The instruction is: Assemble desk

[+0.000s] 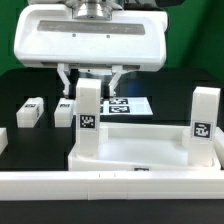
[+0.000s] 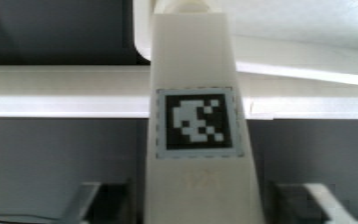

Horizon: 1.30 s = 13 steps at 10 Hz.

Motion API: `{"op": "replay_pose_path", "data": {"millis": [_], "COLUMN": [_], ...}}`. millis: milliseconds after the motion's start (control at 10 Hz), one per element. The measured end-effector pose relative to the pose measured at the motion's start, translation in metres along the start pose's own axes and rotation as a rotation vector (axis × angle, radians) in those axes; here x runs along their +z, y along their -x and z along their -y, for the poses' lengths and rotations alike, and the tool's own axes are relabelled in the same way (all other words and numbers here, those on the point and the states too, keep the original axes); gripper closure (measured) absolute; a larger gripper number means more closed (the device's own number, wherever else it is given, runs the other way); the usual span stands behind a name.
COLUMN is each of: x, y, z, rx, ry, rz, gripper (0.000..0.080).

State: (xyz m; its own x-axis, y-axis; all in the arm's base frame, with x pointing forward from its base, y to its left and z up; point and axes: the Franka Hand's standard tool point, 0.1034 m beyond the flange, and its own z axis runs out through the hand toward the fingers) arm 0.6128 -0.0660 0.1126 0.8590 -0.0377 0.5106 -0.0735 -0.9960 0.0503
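The white tray-like tabletop [image 1: 140, 152] lies at the front of the table. Two white tagged legs stand upright on it, one toward the exterior view's left [image 1: 90, 120] and one at the right [image 1: 205, 122]. My gripper [image 1: 90, 86] hangs over the left leg with its fingers [image 1: 66, 80] straddling the top. In the wrist view that leg [image 2: 199, 110] fills the middle, tag facing the camera. My gripper [image 2: 202, 205] is open, with dark gaps between the leg and each finger [image 2: 311, 200].
Two loose white legs lie on the black table at the exterior view's left, one [image 1: 30, 112] farther out than the other [image 1: 65, 110]. The marker board [image 1: 128, 105] lies behind the standing leg. A long white rail [image 1: 110, 186] runs along the front.
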Motion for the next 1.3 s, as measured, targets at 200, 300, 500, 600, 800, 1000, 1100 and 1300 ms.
{"op": "replay_pose_path", "data": {"millis": [200, 300, 500, 600, 800, 1000, 1100, 1300], "x": [0.000, 0.000, 0.000, 0.001, -0.009, -0.001, 0.001, 0.005], "y": [0.000, 0.000, 0.000, 0.002, -0.020, -0.020, -0.012, -0.007], "z": [0.000, 0.000, 0.000, 0.001, 0.007, 0.007, 0.013, 0.001], "rx": [0.000, 0.000, 0.000, 0.008, 0.065, 0.077, 0.096, 0.064], "ry": [0.000, 0.000, 0.000, -0.014, -0.109, -0.115, -0.148, -0.158], "rz": [0.000, 0.000, 0.001, 0.029, 0.168, 0.189, 0.300, 0.443], "gripper": [0.0190, 0.0162, 0.0151, 0.0151, 0.0151, 0.0151, 0.0151, 0.0151]}}
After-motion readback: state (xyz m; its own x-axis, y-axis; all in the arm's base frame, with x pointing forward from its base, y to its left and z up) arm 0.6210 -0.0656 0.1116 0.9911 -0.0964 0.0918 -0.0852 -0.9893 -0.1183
